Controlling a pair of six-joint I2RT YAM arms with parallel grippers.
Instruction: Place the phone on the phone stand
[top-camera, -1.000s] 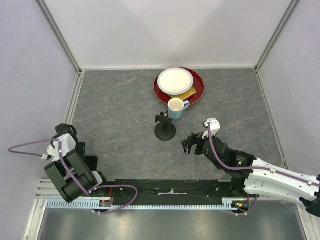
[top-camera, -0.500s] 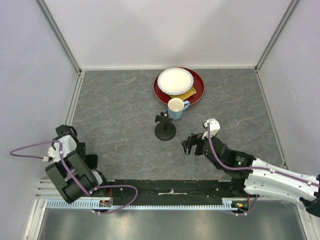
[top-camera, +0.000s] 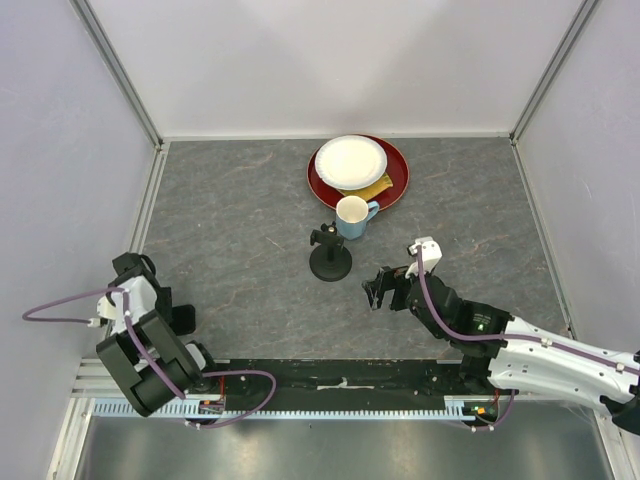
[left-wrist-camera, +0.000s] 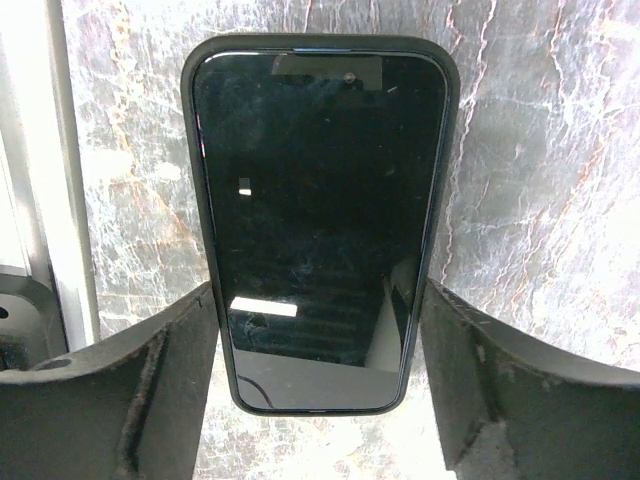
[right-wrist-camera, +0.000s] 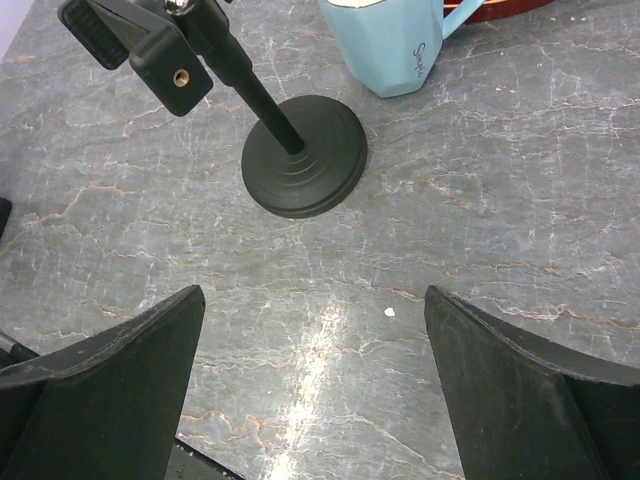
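Observation:
The phone (left-wrist-camera: 318, 210), a thin black slab, lies lengthwise between my left gripper's fingers (left-wrist-camera: 180, 380) over the grey table. The jaws press on both of its long edges. In the top view my left gripper (top-camera: 133, 268) is at the table's left edge and hides part of the phone. The phone stand (top-camera: 330, 262) is black with a round base and stands at mid-table. It also shows in the right wrist view (right-wrist-camera: 305, 155), with its clamp head (right-wrist-camera: 150, 50) at upper left. My right gripper (top-camera: 378, 288) is open and empty, just near-right of the stand, which lies ahead of its open jaws (right-wrist-camera: 312, 295).
A light blue mug (top-camera: 352, 215) stands right behind the stand, and it shows in the right wrist view (right-wrist-camera: 390, 45). A red plate (top-camera: 395, 185) holding a white plate and a yellow item sits behind the mug. A metal rail (left-wrist-camera: 40, 180) borders the table's left edge beside the phone.
My left arm has shifted a little toward the near edge. The right arm, stand and mug have barely moved.

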